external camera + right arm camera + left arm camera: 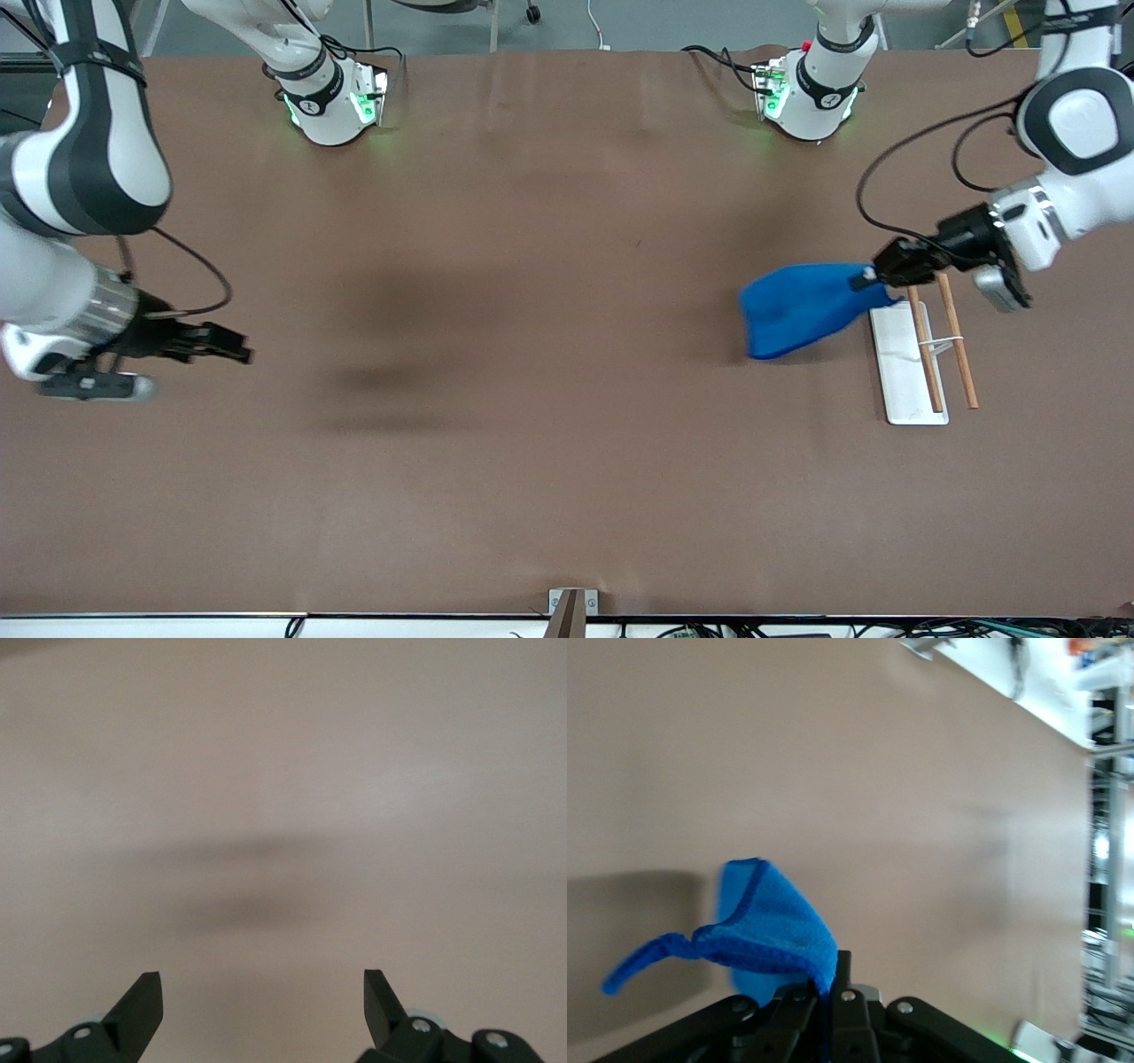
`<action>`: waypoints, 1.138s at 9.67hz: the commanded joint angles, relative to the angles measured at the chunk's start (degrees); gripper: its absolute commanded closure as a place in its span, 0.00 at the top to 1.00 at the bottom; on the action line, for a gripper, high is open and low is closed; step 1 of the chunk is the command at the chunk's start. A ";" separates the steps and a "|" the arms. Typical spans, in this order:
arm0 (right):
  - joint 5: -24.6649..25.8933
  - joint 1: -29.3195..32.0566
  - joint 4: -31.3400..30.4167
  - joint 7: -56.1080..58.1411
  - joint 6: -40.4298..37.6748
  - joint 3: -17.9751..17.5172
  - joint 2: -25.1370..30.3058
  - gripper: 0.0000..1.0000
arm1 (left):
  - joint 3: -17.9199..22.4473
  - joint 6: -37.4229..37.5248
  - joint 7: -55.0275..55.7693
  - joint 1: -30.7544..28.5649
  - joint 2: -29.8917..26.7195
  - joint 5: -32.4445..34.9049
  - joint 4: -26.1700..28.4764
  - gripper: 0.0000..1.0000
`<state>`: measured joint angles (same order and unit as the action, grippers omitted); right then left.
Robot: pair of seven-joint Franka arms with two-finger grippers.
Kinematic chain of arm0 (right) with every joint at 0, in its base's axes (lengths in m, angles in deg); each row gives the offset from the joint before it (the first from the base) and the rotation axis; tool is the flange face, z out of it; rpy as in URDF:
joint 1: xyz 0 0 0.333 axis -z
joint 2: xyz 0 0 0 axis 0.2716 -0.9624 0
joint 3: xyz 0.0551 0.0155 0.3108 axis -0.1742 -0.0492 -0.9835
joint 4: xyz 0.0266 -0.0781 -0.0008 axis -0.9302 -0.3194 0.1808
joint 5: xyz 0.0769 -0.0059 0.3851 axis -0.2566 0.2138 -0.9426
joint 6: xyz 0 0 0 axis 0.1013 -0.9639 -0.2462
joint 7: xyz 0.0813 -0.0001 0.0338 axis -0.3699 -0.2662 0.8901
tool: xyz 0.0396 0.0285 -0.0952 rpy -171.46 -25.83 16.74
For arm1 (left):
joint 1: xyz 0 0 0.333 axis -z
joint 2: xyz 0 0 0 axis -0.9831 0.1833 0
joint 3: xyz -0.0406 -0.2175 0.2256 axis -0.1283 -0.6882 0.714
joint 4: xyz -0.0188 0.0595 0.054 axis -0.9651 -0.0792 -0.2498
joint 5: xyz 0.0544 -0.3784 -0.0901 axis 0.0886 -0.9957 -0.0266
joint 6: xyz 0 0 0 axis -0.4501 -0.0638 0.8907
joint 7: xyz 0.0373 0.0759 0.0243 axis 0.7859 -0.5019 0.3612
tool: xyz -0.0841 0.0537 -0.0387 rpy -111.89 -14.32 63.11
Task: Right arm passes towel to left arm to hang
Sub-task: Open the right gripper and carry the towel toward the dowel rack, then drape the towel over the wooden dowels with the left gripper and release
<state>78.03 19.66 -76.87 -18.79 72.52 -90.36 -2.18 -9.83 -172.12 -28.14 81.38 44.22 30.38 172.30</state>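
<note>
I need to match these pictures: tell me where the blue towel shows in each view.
Front view: the towel hangs from the left gripper, beside the white rack.
Left wrist view: towel pinched at the fingers.
Right wrist view: not in it.
Shared landmark: the brown table.

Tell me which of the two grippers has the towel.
The left gripper, at the left arm's end of the table by the white rack, is shut on the blue towel. The right gripper is open and holds nothing.
</note>
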 commanded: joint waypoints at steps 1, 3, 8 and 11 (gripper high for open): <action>3.03 -0.56 -1.16 -0.12 -3.54 4.09 7.40 1.00 | 6.38 -0.21 -0.60 0.17 7.40 7.58 -6.91 0.00; 3.03 -0.30 1.29 0.15 -9.68 6.56 10.93 1.00 | 11.48 -0.21 -3.22 -0.18 12.05 16.13 -12.79 0.00; 2.40 0.05 10.19 0.24 -23.43 8.33 11.91 1.00 | 19.23 -0.29 -13.15 -0.62 18.40 20.46 -17.66 0.01; 2.41 -0.21 5.36 0.33 -19.65 9.39 14.10 1.00 | 19.33 -0.21 -12.29 -0.62 19.64 20.46 -17.31 0.76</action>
<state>79.98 19.68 -68.20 -18.57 51.10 -81.00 10.01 9.41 -172.43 -40.30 80.69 61.85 49.99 155.47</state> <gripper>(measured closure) 0.000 0.850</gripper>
